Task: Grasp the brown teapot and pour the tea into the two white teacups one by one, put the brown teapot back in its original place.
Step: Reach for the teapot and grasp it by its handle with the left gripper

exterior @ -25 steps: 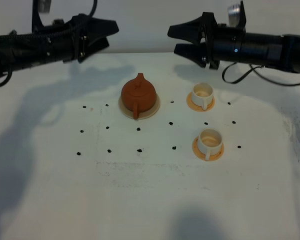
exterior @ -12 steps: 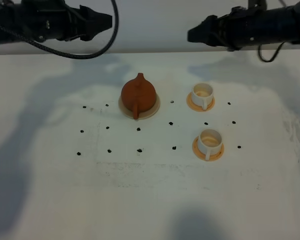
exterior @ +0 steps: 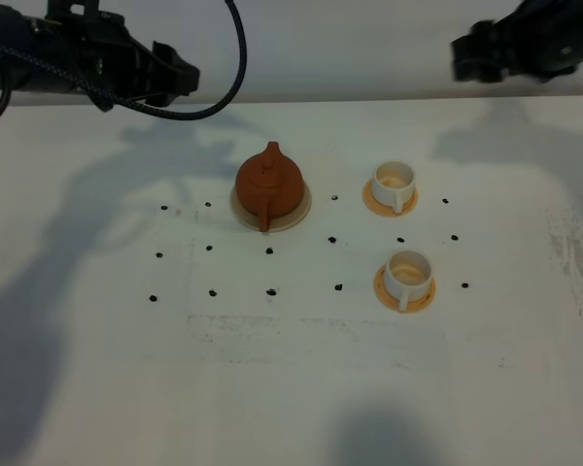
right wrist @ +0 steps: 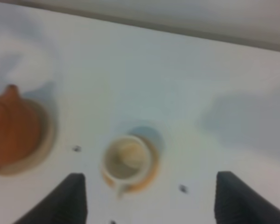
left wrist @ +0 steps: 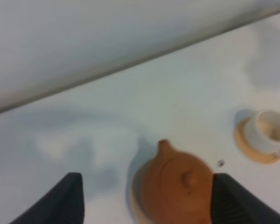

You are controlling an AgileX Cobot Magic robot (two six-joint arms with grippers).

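Left gripper (exterior: 183, 78), right gripper (exterior: 463, 54): high, jaws apart.

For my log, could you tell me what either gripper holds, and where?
Nothing is held: the left gripper and right gripper are open, well clear of the brown teapot.

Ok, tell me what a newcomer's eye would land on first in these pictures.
The brown teapot stands out most, sitting on its cream saucer just left of the middle of the white table. To its right, the far teacup and the near teacup each stand on orange-tan coasters. Above the far edge, the left tool and right tool hang open and empty.
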